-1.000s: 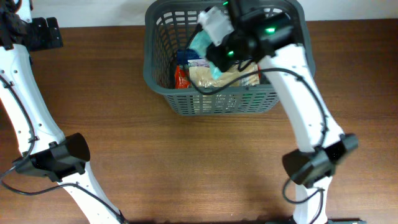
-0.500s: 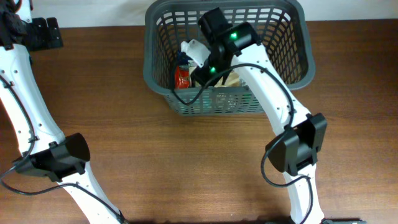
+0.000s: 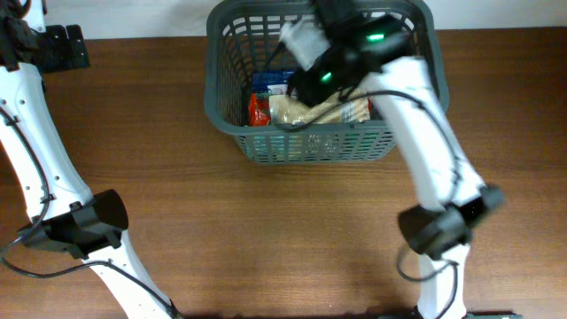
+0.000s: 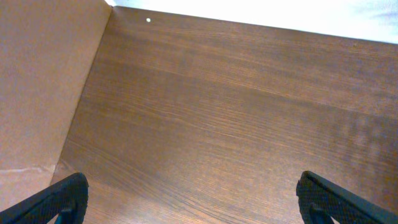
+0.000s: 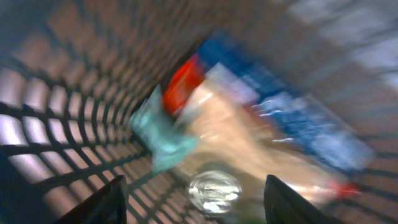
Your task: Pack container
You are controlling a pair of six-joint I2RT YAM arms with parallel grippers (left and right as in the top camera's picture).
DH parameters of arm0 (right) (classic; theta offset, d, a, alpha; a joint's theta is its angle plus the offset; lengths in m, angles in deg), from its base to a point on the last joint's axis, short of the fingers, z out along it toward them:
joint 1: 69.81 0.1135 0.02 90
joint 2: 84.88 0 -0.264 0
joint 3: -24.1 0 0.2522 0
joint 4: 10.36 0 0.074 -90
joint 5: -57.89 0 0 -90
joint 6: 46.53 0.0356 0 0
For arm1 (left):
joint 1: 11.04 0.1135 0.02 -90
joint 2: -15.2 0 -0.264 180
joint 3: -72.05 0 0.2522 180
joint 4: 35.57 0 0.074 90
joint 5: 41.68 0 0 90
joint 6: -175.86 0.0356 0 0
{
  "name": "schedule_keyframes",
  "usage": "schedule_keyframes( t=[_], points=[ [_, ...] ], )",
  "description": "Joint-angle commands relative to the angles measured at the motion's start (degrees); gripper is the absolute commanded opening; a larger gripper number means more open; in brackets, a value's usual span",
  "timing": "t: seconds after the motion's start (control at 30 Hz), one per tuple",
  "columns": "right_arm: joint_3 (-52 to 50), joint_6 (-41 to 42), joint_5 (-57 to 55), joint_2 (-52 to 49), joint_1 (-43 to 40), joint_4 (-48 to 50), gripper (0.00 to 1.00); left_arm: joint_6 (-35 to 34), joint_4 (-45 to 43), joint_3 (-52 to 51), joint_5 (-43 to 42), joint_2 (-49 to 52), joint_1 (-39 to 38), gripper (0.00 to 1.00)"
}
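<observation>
The dark grey basket [image 3: 226,124] stands at the back middle of the table. It holds a red packet [image 3: 258,111], a blue packet [image 3: 270,82] and a beige bag [image 3: 306,111]. My right gripper [image 3: 310,80] hangs above the basket, mostly hidden under its wrist. The blurred right wrist view shows it open [image 5: 196,208] and empty above a teal packet [image 5: 163,134], the beige bag [image 5: 242,143] and a clear round thing [image 5: 214,191], with the basket's lattice wall [image 5: 56,124] at left. My left gripper [image 4: 193,202] is open and empty over bare table at the far left back [image 3: 62,49].
The wooden table [image 3: 266,239] lies in front of the basket. A brown wall or board [image 4: 37,81] stands at the table's left edge. Both arm bases stand near the front edge, at left [image 3: 89,221] and right [image 3: 438,230].
My right arm swung left and down inside the basket, then back to the right. The teal packet seen by the gripper a second ago now lies in the basket. The left arm stayed still.
</observation>
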State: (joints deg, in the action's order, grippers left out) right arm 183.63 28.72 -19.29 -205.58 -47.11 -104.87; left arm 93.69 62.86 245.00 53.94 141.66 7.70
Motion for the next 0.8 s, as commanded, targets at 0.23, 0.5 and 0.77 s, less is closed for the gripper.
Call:
schedule_keyframes(
  t=[0.23, 0.5, 0.77],
  points=[
    [12.7, 15.4, -20.4, 23.1, -22.4, -0.9, 0.75, -0.5, 0.1, 0.2, 0.2, 0.3, 0.2, 0.99],
    [10.2, 26.6, -10.8, 24.2, -45.1, -4.4, 0.99, -0.5, 0.1, 0.2, 0.2, 0.3, 0.2, 0.99],
    [9.6, 27.9, -3.9, 22.8, -46.3, -7.9, 0.99, -0.5, 0.1, 0.2, 0.2, 0.3, 0.2, 0.99]
  ],
)
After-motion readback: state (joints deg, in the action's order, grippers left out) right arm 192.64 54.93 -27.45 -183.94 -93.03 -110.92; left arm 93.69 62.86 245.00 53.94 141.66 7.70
